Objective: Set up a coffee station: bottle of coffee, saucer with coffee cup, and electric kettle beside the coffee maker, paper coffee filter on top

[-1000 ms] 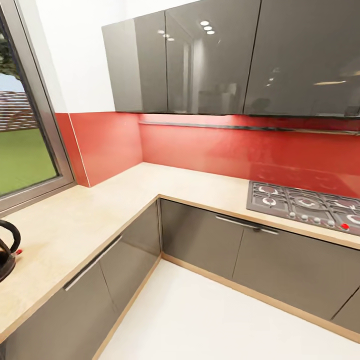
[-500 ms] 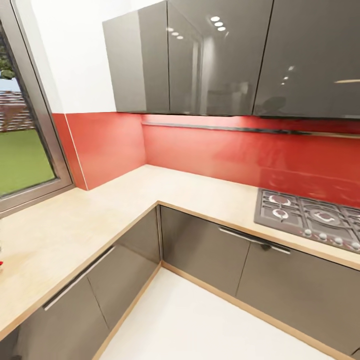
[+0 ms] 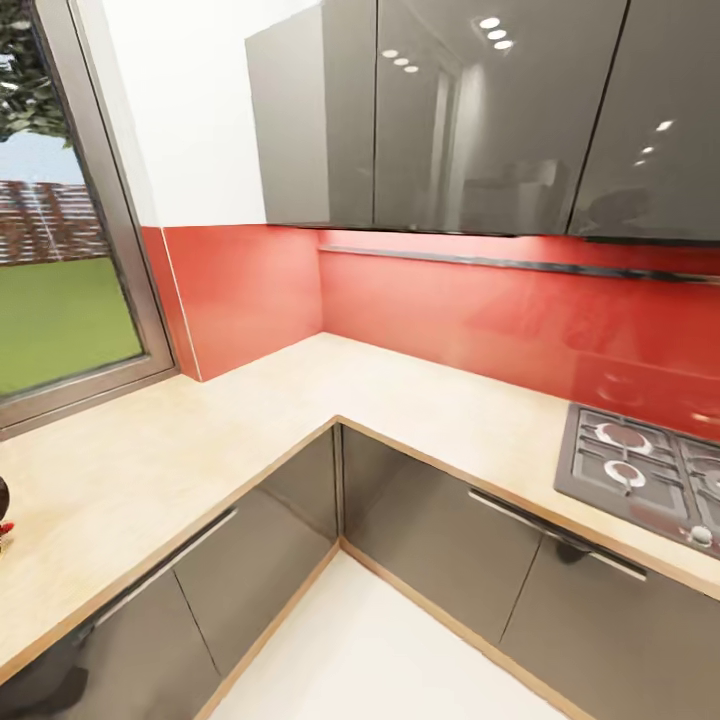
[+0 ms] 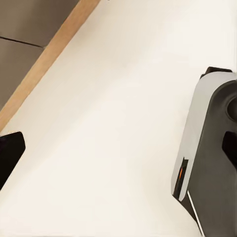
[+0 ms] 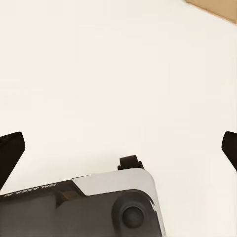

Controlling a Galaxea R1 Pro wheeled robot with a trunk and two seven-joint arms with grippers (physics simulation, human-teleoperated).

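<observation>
Robot's basically in transit here. A corner of the kitchen countertop (image 3: 250, 440) is seen in the head view, with a gas hob (image 3: 640, 470) set into it at the far right. At the extreme left edge a dark sliver with a red dot (image 3: 3, 515) is cut off, too little to name. Both arms are hung low over the pale floor (image 4: 113, 123). The right gripper (image 5: 118, 148) is spread wide, empty. Left gripper (image 4: 10, 158): both fingertips are caught, spread wide.
</observation>
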